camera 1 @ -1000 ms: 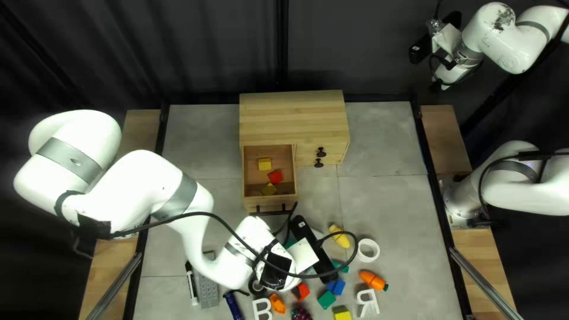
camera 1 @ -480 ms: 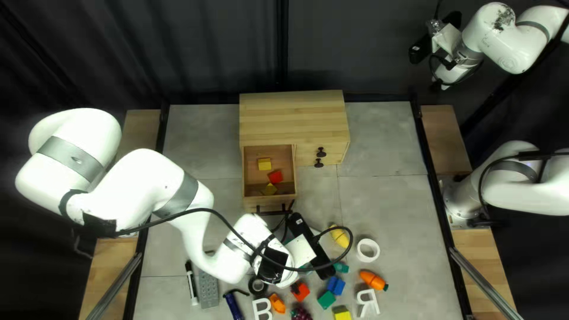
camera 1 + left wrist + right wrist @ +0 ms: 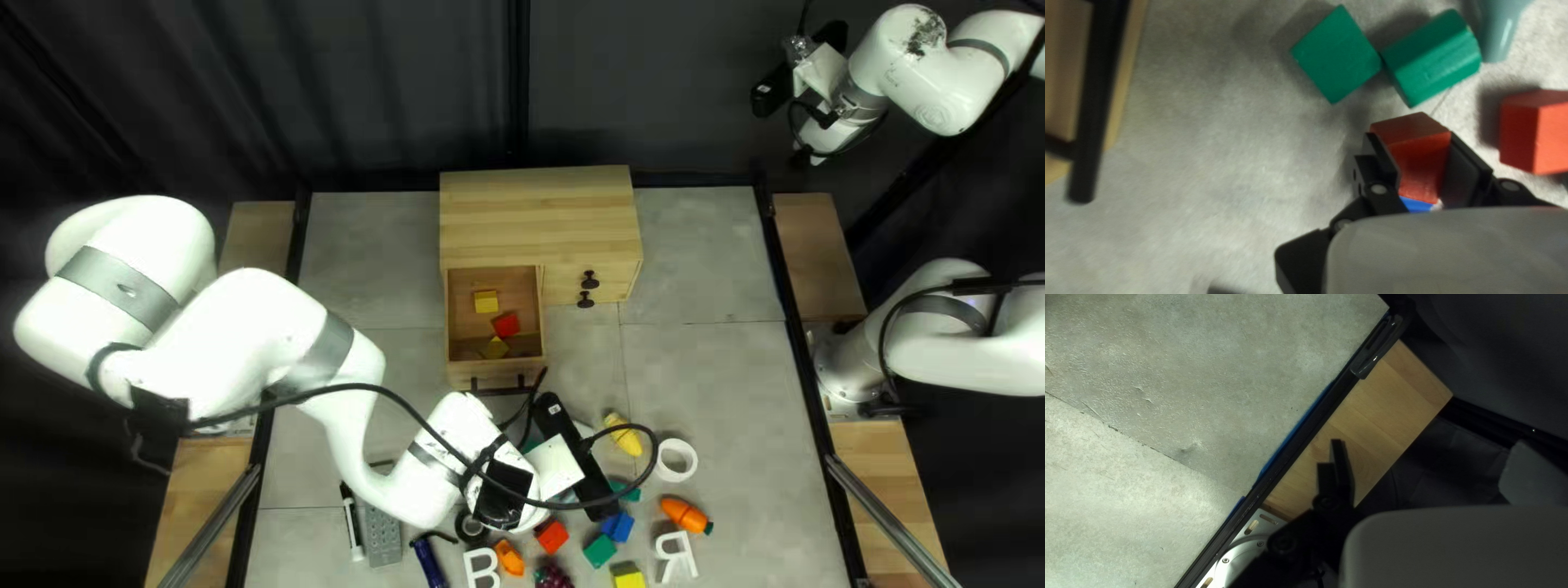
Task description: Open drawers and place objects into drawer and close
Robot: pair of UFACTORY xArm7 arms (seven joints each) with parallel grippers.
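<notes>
In the top left view my left gripper [image 3: 575, 460] hangs over the table, its fingertips hidden. In the left wrist view the gripper [image 3: 1421, 149] is shut on a red block [image 3: 1421, 166], above a partly hidden blue thing. The wooden cabinet [image 3: 539, 207] has its left drawer [image 3: 495, 370] open, holding a yellow block [image 3: 486, 302], a red one [image 3: 505, 325] and a darker yellow one [image 3: 494, 347]. My right gripper [image 3: 800, 82] is raised at the top right; in its wrist view the gripper [image 3: 1423, 457] stands open, one finger showing over the wooden side strip.
Green blocks [image 3: 1336, 54] and another red block [image 3: 1535, 133] lie near the held block. An orange carrot [image 3: 686, 514], white ring [image 3: 676, 460], yellow toy [image 3: 623, 435], white letters [image 3: 482, 567] and a grey remote [image 3: 382, 531] are on the table. The drawer's black handle [image 3: 1097, 103] juts out.
My left arm shifts slightly: its gripper first moved a little toward the drawer, then back a little. The right arm and the open drawer stay put.
</notes>
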